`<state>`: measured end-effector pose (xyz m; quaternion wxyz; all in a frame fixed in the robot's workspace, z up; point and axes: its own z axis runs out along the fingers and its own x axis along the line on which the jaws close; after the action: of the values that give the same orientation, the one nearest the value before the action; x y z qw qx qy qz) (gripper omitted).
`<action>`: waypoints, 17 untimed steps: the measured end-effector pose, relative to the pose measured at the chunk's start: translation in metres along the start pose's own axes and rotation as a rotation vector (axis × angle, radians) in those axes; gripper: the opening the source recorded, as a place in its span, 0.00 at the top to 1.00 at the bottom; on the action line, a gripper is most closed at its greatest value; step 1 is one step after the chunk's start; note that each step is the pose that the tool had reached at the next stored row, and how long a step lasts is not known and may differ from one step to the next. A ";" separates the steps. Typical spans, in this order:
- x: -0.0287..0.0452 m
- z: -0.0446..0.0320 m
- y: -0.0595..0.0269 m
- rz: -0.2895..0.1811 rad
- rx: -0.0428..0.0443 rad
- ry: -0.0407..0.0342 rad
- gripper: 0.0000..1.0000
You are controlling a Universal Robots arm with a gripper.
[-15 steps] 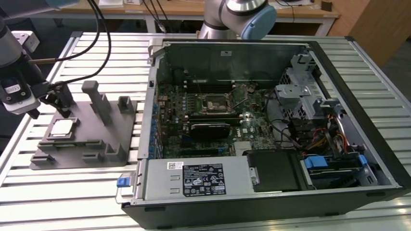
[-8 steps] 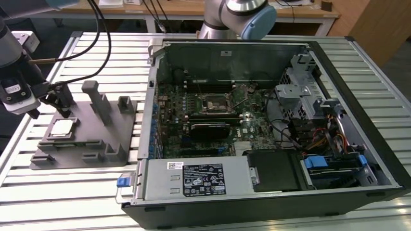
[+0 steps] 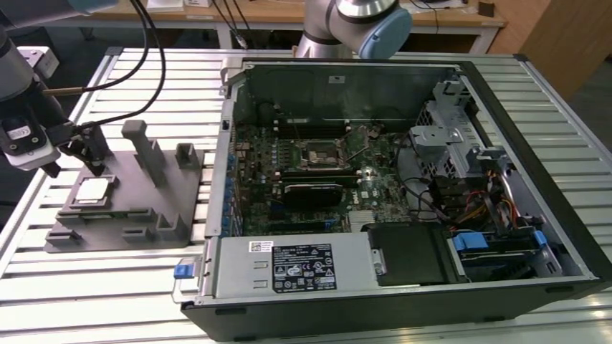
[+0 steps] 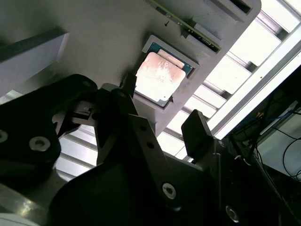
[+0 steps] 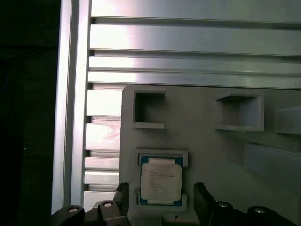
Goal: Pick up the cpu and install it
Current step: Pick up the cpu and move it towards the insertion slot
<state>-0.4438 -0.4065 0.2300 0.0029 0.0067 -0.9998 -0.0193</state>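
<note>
Gripper [image 3: 74, 170] over grey fixture [image 3: 134, 204] at the exterior view's left. Fingers [image 5: 201, 200] released, straddling seated cpu [image 5: 161, 185]. Slatted aluminium surface [image 3: 105, 287] carries open computer case [image 3: 335, 86].

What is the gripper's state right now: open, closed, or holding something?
Gripper: open, holding nothing; the cpu lies in the fixture.

The cpu [image 5: 161, 182] lies flat, silvery top up, in a shallow framed recess of the grey fixture [image 5: 211, 155]. The tool [image 5: 161, 189] straddles it: its dark fingers [image 5: 203, 202] stand apart on either side, clear of the chip. Two hollow square pockets [image 5: 149, 109] sit farther along the fixture, which rests on the slatted metal surface [image 5: 188, 47].
</note>
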 end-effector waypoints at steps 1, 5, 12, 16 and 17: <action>0.0000 0.0041 -0.0002 0.000 0.0000 0.0001 0.89; 0.0000 0.0049 -0.0002 0.000 0.0000 0.0001 0.38; 0.0000 0.0051 -0.0002 0.000 0.0000 0.0000 0.51; 0.0000 0.0056 -0.0002 0.000 0.0000 -0.0001 0.51; 0.0000 0.0056 -0.0002 0.000 0.0001 0.0000 0.51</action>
<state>-0.4438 -0.4065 0.2243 0.0029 0.0067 -0.9998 -0.0192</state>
